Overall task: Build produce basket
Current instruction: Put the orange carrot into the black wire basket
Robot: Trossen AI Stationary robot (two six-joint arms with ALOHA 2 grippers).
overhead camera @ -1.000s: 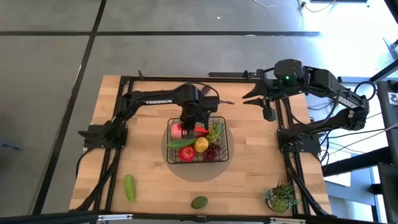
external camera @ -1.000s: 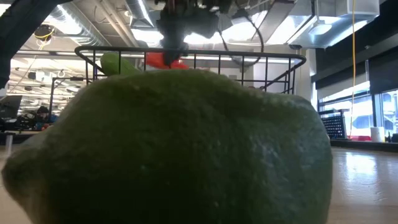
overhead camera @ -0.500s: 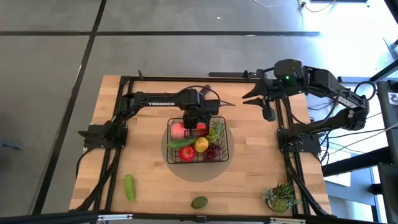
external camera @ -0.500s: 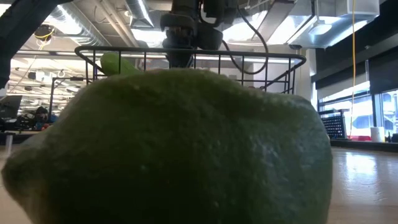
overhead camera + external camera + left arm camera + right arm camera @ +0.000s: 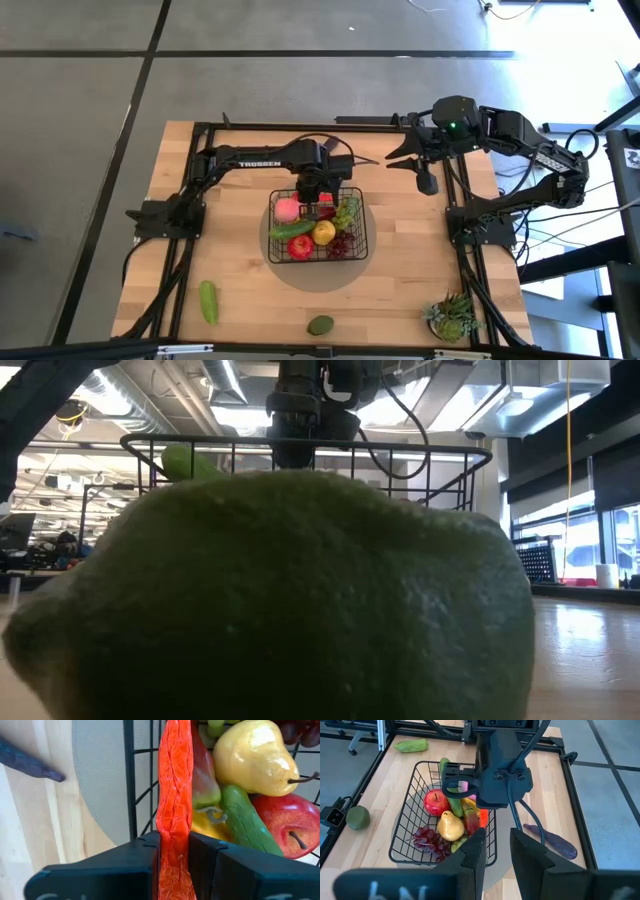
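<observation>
The black wire basket [image 5: 352, 250] stands mid-table on a grey round mat and holds a red apple [image 5: 292, 822], a yellow pear [image 5: 255, 755], grapes [image 5: 427, 840] and green pieces. My left gripper [image 5: 174, 851] points down over the basket's far side, shut on a red chilli [image 5: 174, 780]. My right gripper [image 5: 497, 851] hangs raised at the table's far right, its fingers a little apart with nothing between them. A purple eggplant [image 5: 551, 841] lies on the table just beyond the basket. My left gripper pinches the chilli's wrinkled body [image 5: 174, 832] between its two fingers, coming from above and pointing down. The chilli runs on straight past the fingertips, down inside the basket's far wall [image 5: 128, 780]. Whether its lower end rests on anything is out of the picture.
A green cucumber [image 5: 208, 301] lies near the table's front left, and a lime [image 5: 320, 325] at the front edge fills the low view. A spiky potted plant [image 5: 452, 318] stands at the front right corner. Black frame rails run along the table's left, right and far sides.
My left gripper has sunk toward the basket and tipped until it points straight down, still shut on the chilli. The chilli, which showed red above the basket rim in the low view, has gone down inside the basket. My right arm has barely moved.
</observation>
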